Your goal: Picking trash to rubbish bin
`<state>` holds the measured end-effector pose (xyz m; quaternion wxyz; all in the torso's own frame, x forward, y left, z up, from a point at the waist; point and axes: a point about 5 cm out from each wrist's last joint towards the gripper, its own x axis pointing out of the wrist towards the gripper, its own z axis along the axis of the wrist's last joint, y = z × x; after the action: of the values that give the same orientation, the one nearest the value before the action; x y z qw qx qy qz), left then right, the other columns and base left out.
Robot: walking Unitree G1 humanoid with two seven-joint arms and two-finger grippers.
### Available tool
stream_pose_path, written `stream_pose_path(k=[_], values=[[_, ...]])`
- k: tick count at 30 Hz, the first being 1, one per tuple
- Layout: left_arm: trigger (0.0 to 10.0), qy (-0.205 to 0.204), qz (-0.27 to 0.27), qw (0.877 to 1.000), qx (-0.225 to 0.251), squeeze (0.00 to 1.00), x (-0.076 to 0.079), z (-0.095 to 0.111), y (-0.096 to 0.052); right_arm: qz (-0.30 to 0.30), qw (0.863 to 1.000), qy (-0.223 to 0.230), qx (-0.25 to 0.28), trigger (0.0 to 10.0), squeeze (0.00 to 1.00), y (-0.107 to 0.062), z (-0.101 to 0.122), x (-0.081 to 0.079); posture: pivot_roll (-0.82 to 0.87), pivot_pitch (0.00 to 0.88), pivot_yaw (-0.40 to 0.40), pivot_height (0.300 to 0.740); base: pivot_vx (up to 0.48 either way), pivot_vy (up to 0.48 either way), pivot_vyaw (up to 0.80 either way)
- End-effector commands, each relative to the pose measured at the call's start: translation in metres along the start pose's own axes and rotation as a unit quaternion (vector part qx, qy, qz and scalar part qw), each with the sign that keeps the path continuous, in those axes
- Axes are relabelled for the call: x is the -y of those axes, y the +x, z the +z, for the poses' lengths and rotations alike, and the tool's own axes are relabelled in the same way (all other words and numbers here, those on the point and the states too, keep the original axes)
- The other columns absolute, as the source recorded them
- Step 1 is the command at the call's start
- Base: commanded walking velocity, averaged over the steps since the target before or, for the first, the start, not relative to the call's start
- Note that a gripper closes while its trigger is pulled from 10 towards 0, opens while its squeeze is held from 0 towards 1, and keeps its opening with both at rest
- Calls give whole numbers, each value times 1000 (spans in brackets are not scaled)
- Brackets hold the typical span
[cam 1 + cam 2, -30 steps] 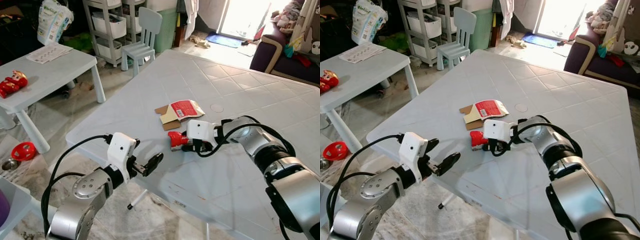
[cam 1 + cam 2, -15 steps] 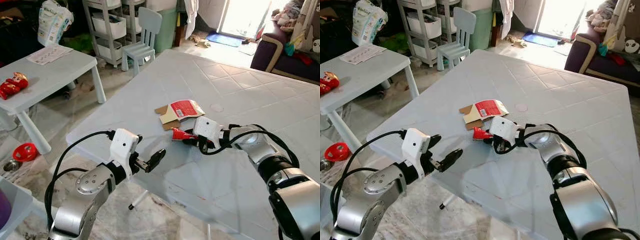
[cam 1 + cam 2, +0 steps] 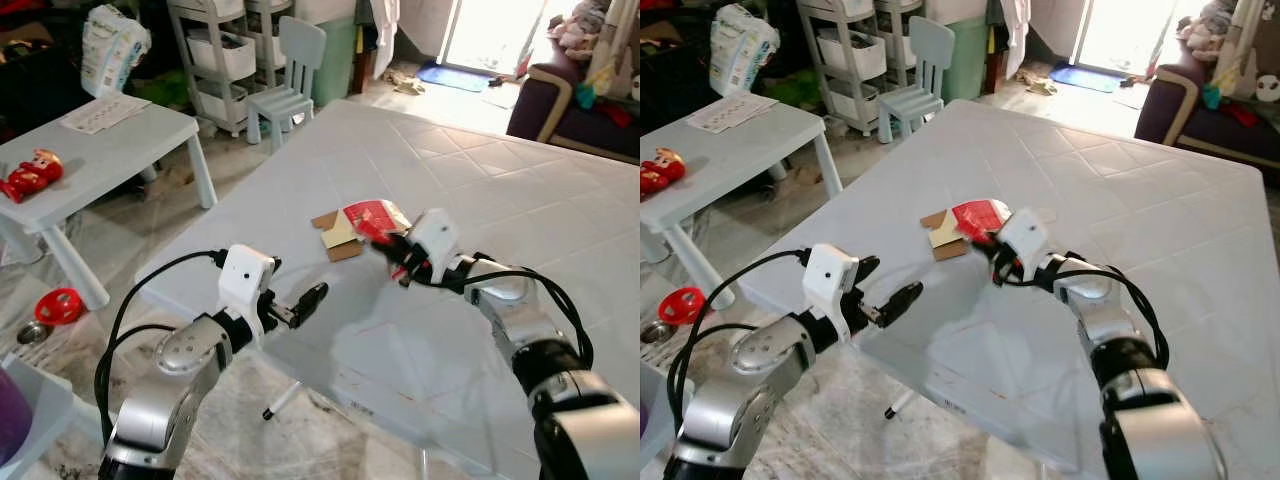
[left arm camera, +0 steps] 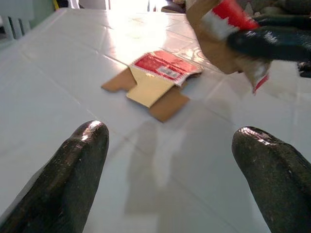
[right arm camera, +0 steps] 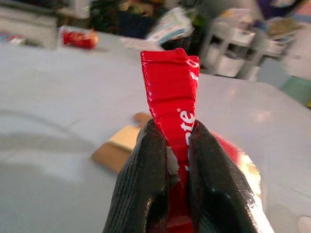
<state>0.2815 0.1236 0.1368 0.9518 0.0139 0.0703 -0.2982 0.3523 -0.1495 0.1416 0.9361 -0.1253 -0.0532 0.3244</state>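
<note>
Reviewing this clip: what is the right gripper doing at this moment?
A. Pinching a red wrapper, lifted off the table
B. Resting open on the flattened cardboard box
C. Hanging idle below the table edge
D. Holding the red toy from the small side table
A: the right gripper has its fingers closed on the red wrapper, held above the white table near the flattened cardboard box.

Right gripper (image 3: 992, 252) w/ red wrapper (image 3: 975, 216), raised over white table (image 3: 1120, 200). Flattened cardboard box (image 3: 943, 230) beside it. Left gripper (image 3: 890, 290) at table edge, fingers apart.
</note>
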Motion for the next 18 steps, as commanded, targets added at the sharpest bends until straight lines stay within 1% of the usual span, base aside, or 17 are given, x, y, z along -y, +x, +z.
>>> stream_pose_path(k=[1, 4, 8, 11, 12, 15, 18], values=[[10000, 17, 9, 1000, 13, 0, -5, 6, 6, -59, 998, 15, 28, 0, 0, -5, 12, 7, -28, 24, -7, 740, 0, 0, 0], [10000, 30, 23, 999, 20, 0, -11, 9, 15, -94, 994, 19, 45, 0, 0, -12, 21, 4, -42, 25, 0, 740, 0, 0, 0], [10000, 65, 30, 997, 29, 0, -16, 14, 32, -126, 989, 32, 64, 0, 0, -19, 36, -3, -94, 34, 21, 740, 0, 0, 0], [10000, 59, 36, 997, 33, 0, -19, 14, 43, -139, 987, 43, 75, 0, 0, -22, 47, -8, -119, 39, 29, 740, 0, 0, 0], [10000, 58, 38, 997, 32, 0, -20, 12, 51, -137, 986, 50, 78, 0, 0, -25, 56, -15, -155, 58, 36, 740, 0, 0, 0], [10000, 59, 39, 997, 25, 0, -19, 8, 64, -133, 986, 67, 81, 0, 0, -31, 66, -26, -173, 72, 35, 740, 0, 0, 0], [10000, 56, 36, 998, 22, 0, -16, 5, 73, -126, 986, 79, 75, 0, 0, -38, 68, -34, -201, 99, 27, 740, 0, 0, 0]])
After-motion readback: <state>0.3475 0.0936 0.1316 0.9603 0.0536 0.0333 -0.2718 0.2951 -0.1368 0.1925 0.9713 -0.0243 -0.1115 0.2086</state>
